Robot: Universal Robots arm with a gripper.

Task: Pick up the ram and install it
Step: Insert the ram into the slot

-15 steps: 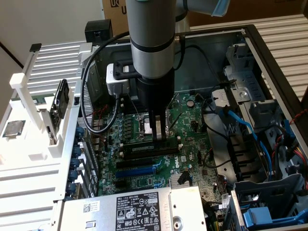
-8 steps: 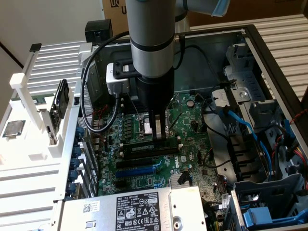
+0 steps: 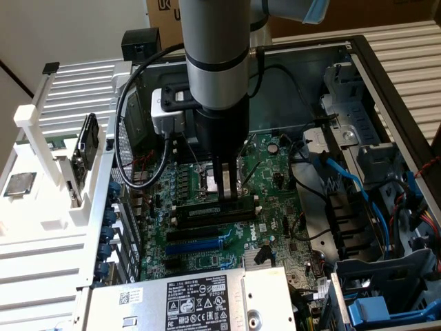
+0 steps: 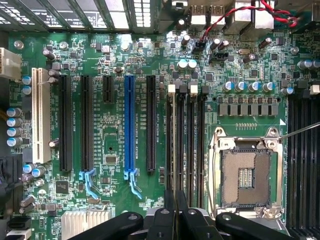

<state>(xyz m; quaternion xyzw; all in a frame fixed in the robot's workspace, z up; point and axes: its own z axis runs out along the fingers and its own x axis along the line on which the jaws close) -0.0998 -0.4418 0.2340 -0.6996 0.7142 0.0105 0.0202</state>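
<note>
The arm reaches down into the open computer case (image 3: 386,76), and the gripper (image 3: 224,192) sits low over the green motherboard (image 3: 200,261), just beside the square processor socket (image 4: 246,175); its two dark fingers (image 4: 169,210) are drawn in narrow, almost together, and they pinch the upper edge of the ram (image 3: 213,211); the ram stands on its long edge directly under the fingertips, running along the line of the black memory slots (image 4: 195,140) with white end clips, and it reaches out past the fingers toward both the exterior view's left and right; a strip of pale label shows on its dark side; whether its lower edge is pressed fully home in a slot cannot be told from these views; in the wrist view the closed fingertips line up with the memory slots on the side away from the socket; the blue slot (image 4: 129,125) lies well apart from the gripper among the longer black expansion slots, with a white slot (image 4: 40,115) further out still; in the exterior view the blue slot (image 3: 196,243) lies between the ram and the grey power supply (image 3: 200,300) with its printed labels; blue cables (image 3: 351,183) curl through the drive bay on the exterior view's right, and a white slatted rack (image 3: 41,227) stands outside the case on the exterior view's left; red and black wires (image 4: 240,17) cross the board's edge near the rear ports
</note>
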